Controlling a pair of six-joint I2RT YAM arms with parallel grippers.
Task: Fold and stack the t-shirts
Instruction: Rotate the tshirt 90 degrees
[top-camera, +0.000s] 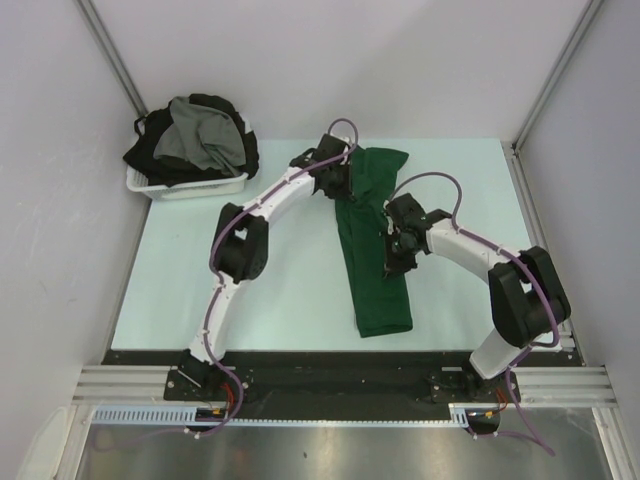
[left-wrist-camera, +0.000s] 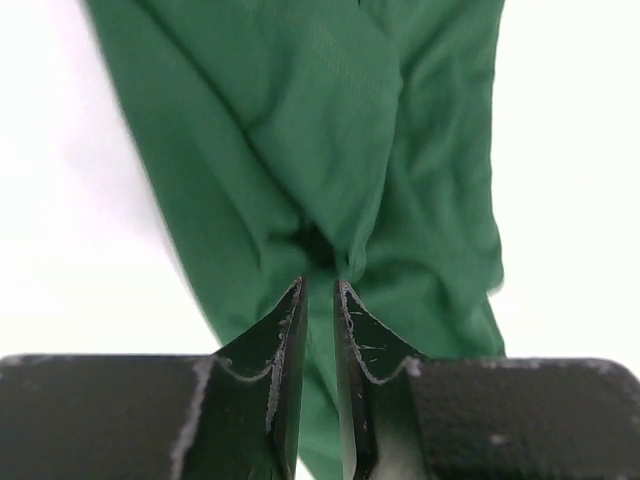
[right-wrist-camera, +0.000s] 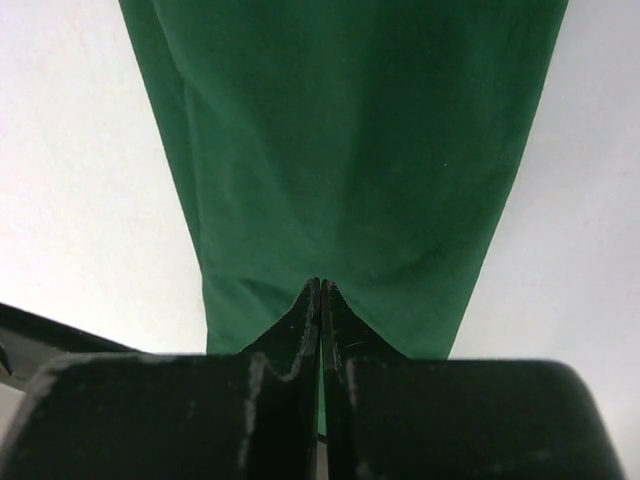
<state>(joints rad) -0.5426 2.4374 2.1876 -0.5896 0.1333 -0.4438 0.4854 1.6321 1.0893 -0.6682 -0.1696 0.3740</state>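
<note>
A dark green t-shirt (top-camera: 375, 280) lies on the pale counter (top-camera: 250, 300), already narrowed into a long strip. It runs from 12 o'clock to 6 o'clock just right of centre in the overhead view. Its far end fans out toward 1 o'clock, looser than the rest.

The left tool (left-wrist-camera: 320, 285) sits at that far end. Its jaws are nearly together, and the cloth puckers into a dark crease right at the tips, but it appears to hold none of the shirt. The right tool (right-wrist-camera: 320, 285) sits at the strip's 3 o'clock edge, about midway along. Its jaws are pressed fully together against green cloth, but I cannot tell whether any fabric is caught between them.

At the counter's 10 o'clock corner, well apart, a white basket (top-camera: 190, 188) holds a grey shirt (top-camera: 200, 140) on top of black shirts (top-camera: 150, 155).

Judged risks:
- The left pinch looks shallow, so a lift or pull could let the cloth slip free.
- If the right tool alone holds cloth, only one end would travel and the strip would twist or skew.
- The loose far end may flop open during a fold and spoil the tidy edges.
- Either arm passing low over the strip could drag it out of line.
</note>
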